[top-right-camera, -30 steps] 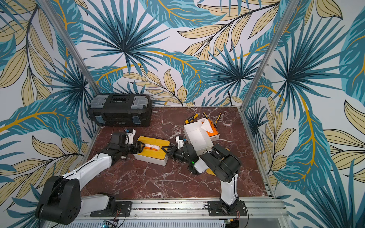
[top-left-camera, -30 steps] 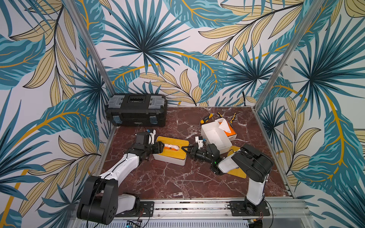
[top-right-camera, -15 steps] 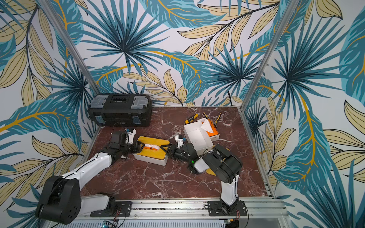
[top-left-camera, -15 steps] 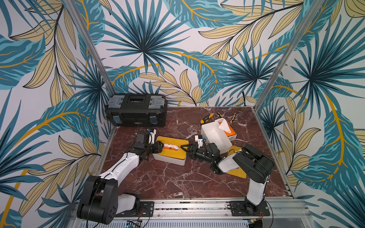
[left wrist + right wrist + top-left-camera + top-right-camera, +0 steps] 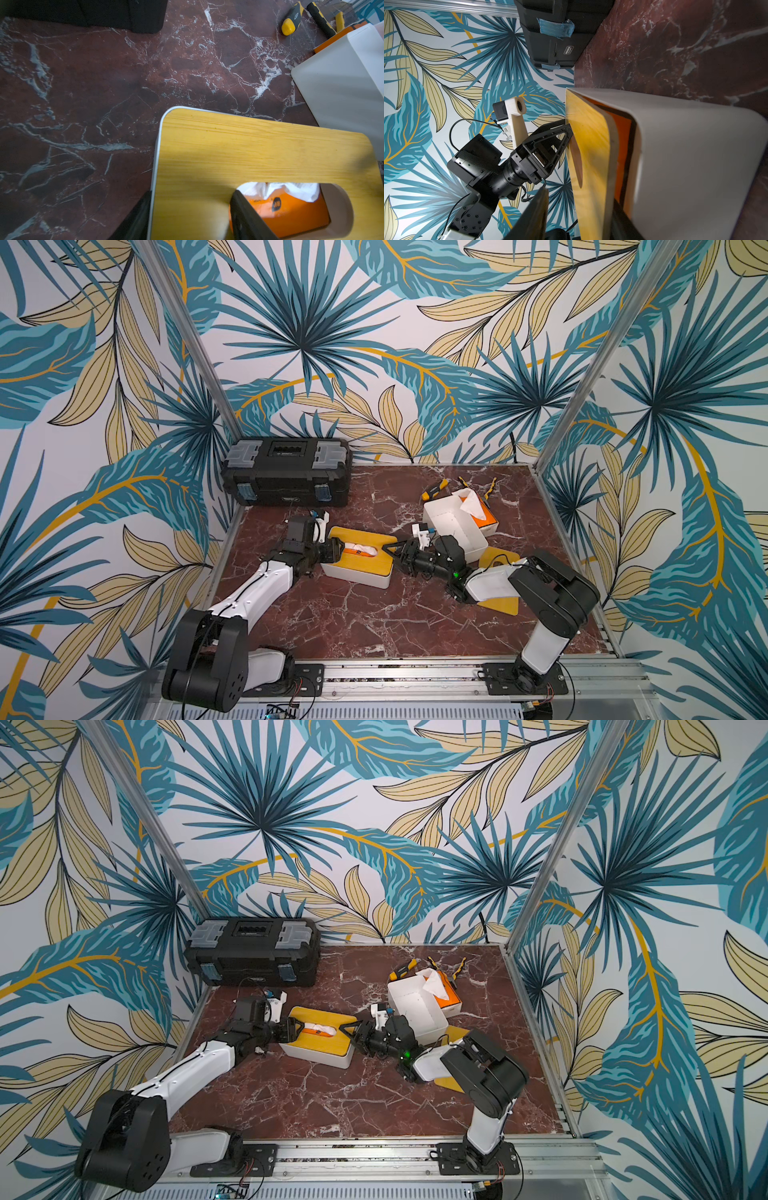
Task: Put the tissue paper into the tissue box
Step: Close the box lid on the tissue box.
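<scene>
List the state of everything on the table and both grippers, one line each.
White tissue box with wooden lid: lidded, orange tissue pack inside.
White lidless box: open, empty.
Spare wooden lid: flat, under the right arm.
Second orange pack: behind the lidless box, tissue sticking up.
Black toolbox: closed.
Left gripper: astride the lid's end, grip unclear.
Right gripper: open.

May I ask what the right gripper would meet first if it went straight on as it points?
Probably the end of the white tissue box with a yellow wooden lid, just ahead of its open jaws.
</scene>
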Available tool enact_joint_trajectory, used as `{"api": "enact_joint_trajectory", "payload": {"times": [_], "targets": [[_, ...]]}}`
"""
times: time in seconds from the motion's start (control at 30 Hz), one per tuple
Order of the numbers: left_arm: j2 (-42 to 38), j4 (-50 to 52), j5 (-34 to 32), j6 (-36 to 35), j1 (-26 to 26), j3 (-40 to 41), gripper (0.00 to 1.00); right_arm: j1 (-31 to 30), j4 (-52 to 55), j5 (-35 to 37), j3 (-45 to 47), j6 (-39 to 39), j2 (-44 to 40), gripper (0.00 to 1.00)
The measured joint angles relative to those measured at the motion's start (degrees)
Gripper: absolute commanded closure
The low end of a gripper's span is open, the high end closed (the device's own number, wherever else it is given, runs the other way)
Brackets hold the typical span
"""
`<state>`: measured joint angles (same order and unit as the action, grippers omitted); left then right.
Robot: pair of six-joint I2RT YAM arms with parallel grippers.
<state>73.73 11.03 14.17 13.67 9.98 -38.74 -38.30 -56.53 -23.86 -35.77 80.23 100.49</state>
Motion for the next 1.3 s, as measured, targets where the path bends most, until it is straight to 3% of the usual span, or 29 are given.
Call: {"api": "enact_joint_trajectory", "payload": {"times": [0.17,0.4,0.57,0.67,0.8,0.97,1.17,1.3], "targets": [[0.0,0.0,0.0,-0.2,0.1,0.0,0.54,1.3,4.0,-1.0,1.0,-1.1,-3.0,0.51],[0.0,0.0,0.0,-0.3,0.3,0.0,0.54,2.4,11.1,-2.0,1.1,-5.2,-7.3,0.41],[0.0,0.3,-0.3,-0.5,0.4,0.0,0.54,3.3,30.3,0.6,0.5,-12.4,-10.6,0.27],[0.0,0.4,-0.3,-0.5,0.5,-0.1,0.54,3.3,42.1,3.1,-0.9,-17.3,-13.4,0.23],[0.0,0.7,-0.4,-0.5,0.8,-0.2,0.54,3.3,51.1,5.0,-5.1,-22.5,-15.6,0.21],[0.0,1.4,-0.5,-0.4,1.4,-0.5,0.54,2.1,56.0,6.1,-10.9,-26.1,-15.5,0.11],[0.0,1.5,-0.7,-0.4,1.8,-0.6,0.54,-1.9,68.5,14.3,-25.2,-32.4,-11.0,0.09],[0.0,1.5,-0.9,-0.4,1.9,-0.6,0.53,-3.2,72.8,19.3,-29.0,-34.6,-7.7,0.09]]}}
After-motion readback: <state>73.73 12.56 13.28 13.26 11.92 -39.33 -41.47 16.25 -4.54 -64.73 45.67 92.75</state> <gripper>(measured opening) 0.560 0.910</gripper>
